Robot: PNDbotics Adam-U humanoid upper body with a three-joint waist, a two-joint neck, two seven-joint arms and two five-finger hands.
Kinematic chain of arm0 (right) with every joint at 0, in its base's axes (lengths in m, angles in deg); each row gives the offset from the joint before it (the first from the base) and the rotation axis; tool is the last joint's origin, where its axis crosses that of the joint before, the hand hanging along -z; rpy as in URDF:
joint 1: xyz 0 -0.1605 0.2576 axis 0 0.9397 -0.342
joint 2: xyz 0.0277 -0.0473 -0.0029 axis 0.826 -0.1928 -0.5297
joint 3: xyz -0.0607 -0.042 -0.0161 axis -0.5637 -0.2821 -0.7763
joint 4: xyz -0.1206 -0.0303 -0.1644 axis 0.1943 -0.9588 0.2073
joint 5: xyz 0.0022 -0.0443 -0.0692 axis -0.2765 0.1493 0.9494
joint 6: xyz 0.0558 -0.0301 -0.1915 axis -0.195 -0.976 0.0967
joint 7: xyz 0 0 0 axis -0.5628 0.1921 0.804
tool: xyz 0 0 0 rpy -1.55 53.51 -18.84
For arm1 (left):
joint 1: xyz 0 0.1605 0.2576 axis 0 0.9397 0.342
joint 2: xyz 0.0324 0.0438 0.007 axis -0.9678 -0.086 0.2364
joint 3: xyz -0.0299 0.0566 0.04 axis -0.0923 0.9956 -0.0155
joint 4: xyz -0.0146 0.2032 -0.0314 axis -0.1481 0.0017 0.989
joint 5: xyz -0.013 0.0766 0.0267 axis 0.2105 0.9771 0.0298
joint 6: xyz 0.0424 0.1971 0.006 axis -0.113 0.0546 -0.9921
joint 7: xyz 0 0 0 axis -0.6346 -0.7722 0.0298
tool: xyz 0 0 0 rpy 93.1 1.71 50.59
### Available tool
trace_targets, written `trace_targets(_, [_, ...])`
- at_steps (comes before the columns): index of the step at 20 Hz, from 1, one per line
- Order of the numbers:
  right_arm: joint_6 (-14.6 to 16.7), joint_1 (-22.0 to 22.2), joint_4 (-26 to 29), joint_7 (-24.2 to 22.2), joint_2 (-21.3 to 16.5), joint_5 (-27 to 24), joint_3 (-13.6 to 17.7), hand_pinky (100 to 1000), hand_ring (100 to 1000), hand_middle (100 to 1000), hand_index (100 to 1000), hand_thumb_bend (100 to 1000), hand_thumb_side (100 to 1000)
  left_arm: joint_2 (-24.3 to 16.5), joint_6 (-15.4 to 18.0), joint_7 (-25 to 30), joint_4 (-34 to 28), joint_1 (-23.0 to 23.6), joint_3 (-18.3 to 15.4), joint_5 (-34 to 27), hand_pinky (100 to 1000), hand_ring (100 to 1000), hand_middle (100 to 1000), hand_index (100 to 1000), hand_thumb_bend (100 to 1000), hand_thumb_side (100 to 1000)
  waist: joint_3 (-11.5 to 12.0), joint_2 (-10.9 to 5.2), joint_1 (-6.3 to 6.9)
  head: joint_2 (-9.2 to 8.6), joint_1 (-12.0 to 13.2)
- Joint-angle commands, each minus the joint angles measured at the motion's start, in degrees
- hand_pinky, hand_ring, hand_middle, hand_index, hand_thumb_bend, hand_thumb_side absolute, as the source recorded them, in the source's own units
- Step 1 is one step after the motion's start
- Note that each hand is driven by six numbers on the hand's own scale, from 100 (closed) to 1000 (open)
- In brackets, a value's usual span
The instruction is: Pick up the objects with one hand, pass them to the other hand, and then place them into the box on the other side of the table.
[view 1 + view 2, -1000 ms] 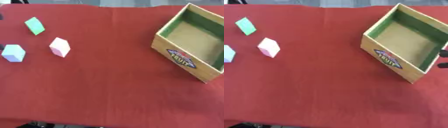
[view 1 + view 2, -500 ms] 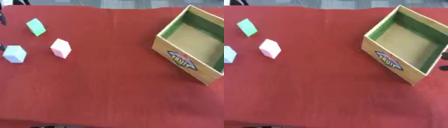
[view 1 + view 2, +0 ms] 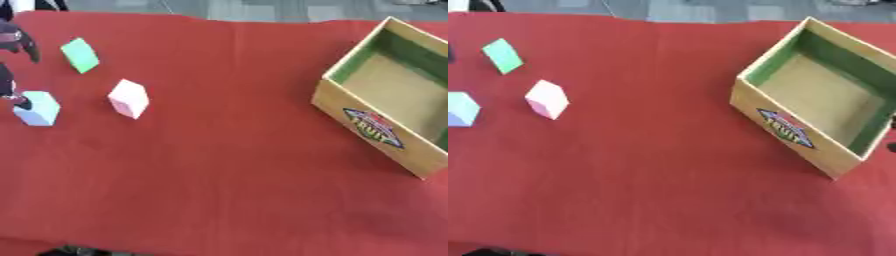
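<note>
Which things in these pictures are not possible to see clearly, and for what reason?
- Left hand: left eye view, cut off by the left edge; only dark parts near the light blue block show, so its fingers cannot be judged.
- Right hand: only a dark sliver at the right edge of the right eye view, behind the box.
- Box label: slightly blurred, but "FRUIT" readable.
- Box's far right corner: cut off in the left eye view.

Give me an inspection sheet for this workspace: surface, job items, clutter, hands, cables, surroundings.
Surface: red cloth covering the table.
Job's things: green block, pink block and pale blue block at left, apart from each other; wooden box at right, nothing seen inside.
Clutter: nothing seen.
Hands: left hand at the left edge, dark fingers beside the pale blue block; right hand just a dark sliver at the right edge.
Cables: nothing seen.
Surroundings: grey floor beyond the far edge.
</note>
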Motion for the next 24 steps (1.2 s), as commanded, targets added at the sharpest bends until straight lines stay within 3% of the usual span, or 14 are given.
trace_targets(1, [-0.25, -0.58, 0.86, -0.16, -0.52, 0.66, 0.41, 849, 1000, 849, 932, 100, 448, -1.45, 0.45, 0.12, 0.41, -1.34, -0.37, 0.62, 846, 830, 801, 745, 745, 100, -0.01, -0.58, -0.08, -1.15, 0.38])
trace_targets(24, [-1.36, -1.98, 0.57, -0.86, 2.38, 3.64, 0.35, 850, 1000, 846, 934, 100, 439, -0.23, 0.86, 2.92, 7.58, -1.66, -2.17, 3.55, 857, 859, 827, 766, 768, 100, -1.82, 1.94, -0.53, -3.83, 0.01])
